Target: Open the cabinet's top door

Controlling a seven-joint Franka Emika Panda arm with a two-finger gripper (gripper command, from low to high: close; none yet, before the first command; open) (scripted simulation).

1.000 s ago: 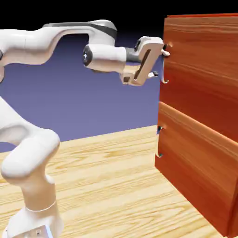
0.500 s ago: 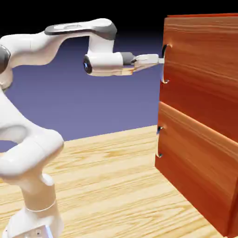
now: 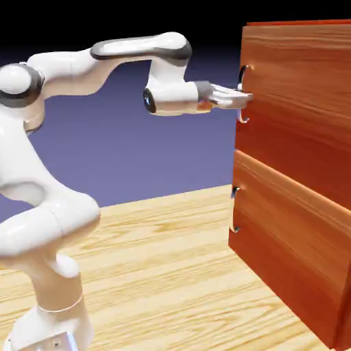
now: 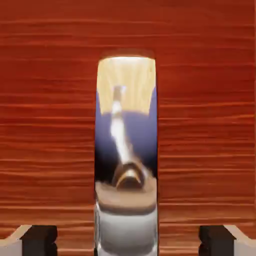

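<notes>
The cabinet [image 3: 301,274] fills the exterior view's right. Its top door [image 3: 295,103] is flush with the cabinet's front, with a curved silver handle [image 3: 242,118] at its near edge. My gripper [image 3: 241,98] reaches level to the middle of that handle. In the hand view the handle [image 4: 126,150] runs upright between the grey fingertips [image 4: 37,239], which stand far to each side of it with wood showing in the gaps. My gripper [image 4: 127,240] is open around the handle, not touching it. The top door [image 4: 50,125] fills the rest of that view.
Below the top door sits a shorter panel [image 3: 295,233] with its own small handle [image 3: 234,209]. The cabinet stands on a light wooden table [image 3: 164,267]. The arm's base [image 3: 55,308] rises at the lower left.
The hand has rolled from a tilted, side-on pose to level and moved right, bringing its fingers around the top door's handle. The door has not moved.
</notes>
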